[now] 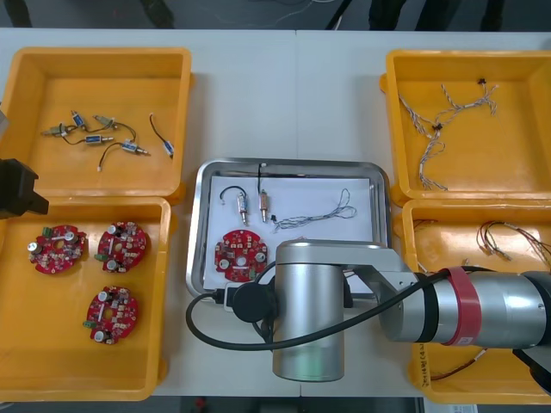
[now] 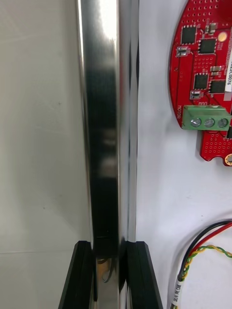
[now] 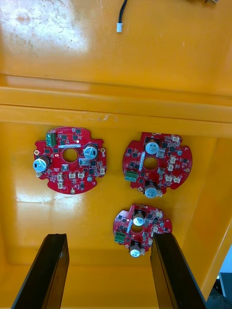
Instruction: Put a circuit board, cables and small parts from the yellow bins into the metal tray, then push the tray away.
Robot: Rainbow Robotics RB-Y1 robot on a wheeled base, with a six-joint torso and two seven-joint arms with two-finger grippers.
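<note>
Right tool [image 2: 108, 246] is clamped on the metal tray [image 1: 197, 232] rim, left tool [image 3: 108, 237] hangs open over the circuit boards [image 3: 70, 159]

metal tray [image 1: 203, 172]: near edge hidden under the right arm [image 1: 465, 310] in the front view.
near right bin [image 1: 411, 225]: mostly covered by that arm, with part of its red and yellow cables [image 1: 504, 241].
circuit board [image 2: 203, 72]: cut off by the picture's edge in the right wrist view.
black cable [image 3: 122, 14]: plug end in frame, the rest cut off.
left arm [image 1: 15, 191]: cut off at the left edge.
small metal parts [image 1: 254, 206]: too small to tell their kind.
</note>
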